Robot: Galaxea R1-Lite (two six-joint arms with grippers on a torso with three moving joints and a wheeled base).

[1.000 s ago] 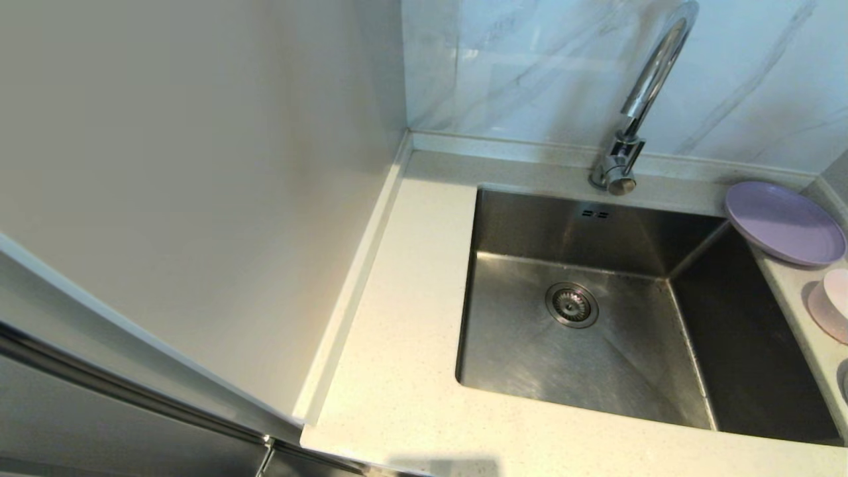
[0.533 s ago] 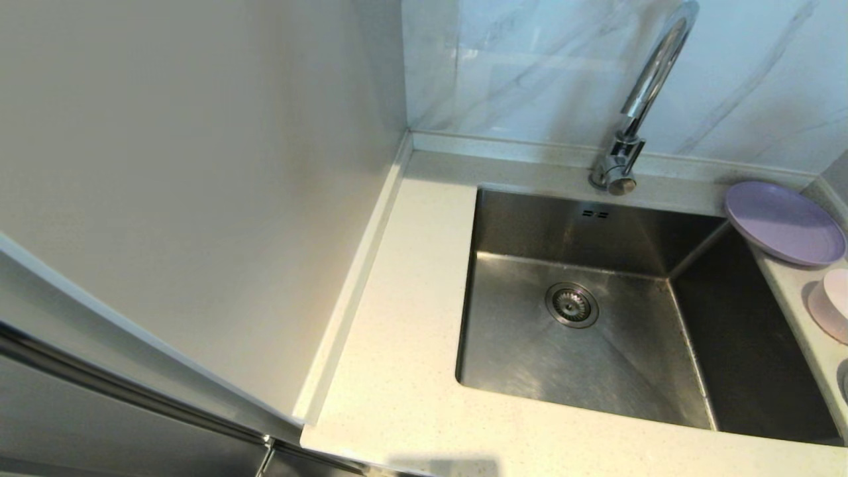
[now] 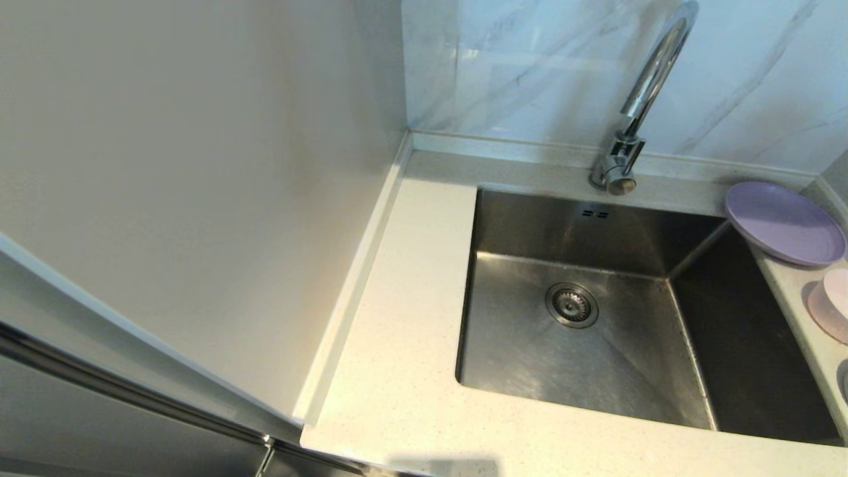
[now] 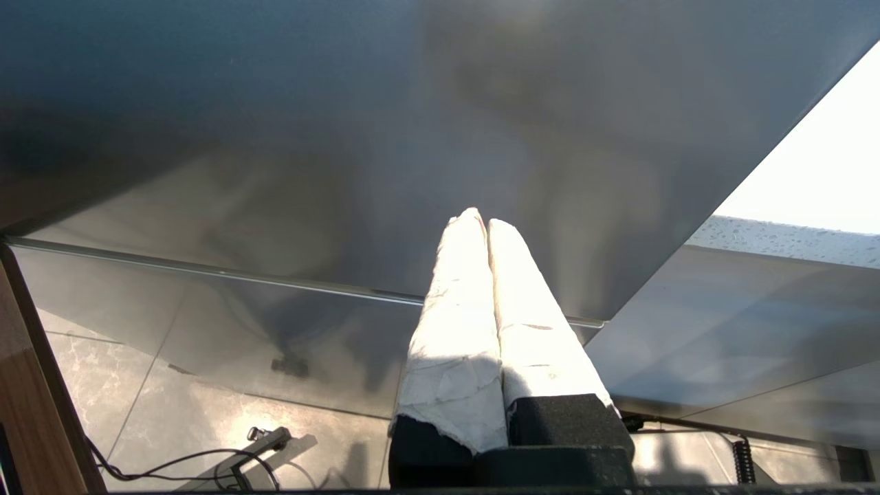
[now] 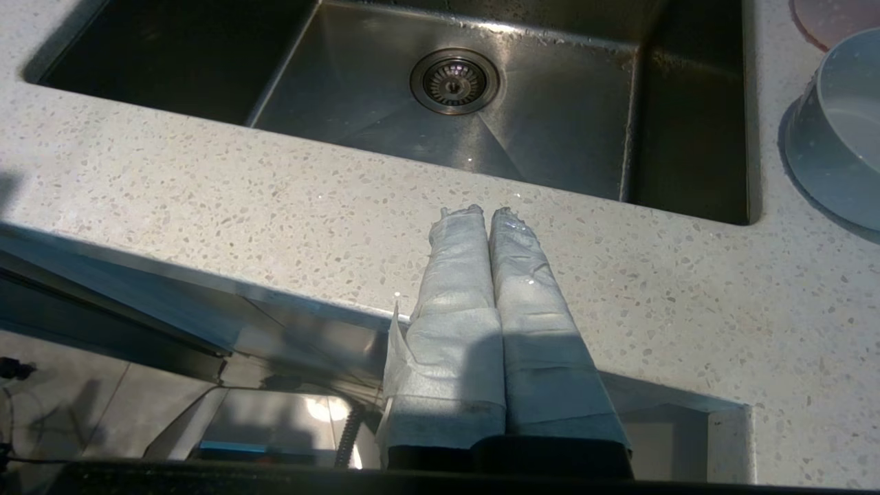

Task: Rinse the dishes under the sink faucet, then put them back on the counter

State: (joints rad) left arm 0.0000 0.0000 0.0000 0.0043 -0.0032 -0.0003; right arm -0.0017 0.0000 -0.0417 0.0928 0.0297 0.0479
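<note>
Both arms just parked low at the counter (image 3: 404,318) front: left gripper (image 4: 480,223) and right gripper (image 5: 480,214) both pinched closed, holding nothing. Lavender plate (image 3: 784,223) at the sink's (image 3: 563,358) 2 o'clock, pink cup (image 3: 836,291) at 3.

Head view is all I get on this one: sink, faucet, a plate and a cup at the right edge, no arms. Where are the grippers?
Observer: The right gripper is shut and empty, low in front of the counter, pointing toward the sink.
Operator: And the left one?
Observer: The left gripper is shut too, down below counter level facing a steel panel.
Operator: Something is cut off at the lower right of my view. What is it?
Observer: A bowl, upright on the counter beside the sink.
</note>
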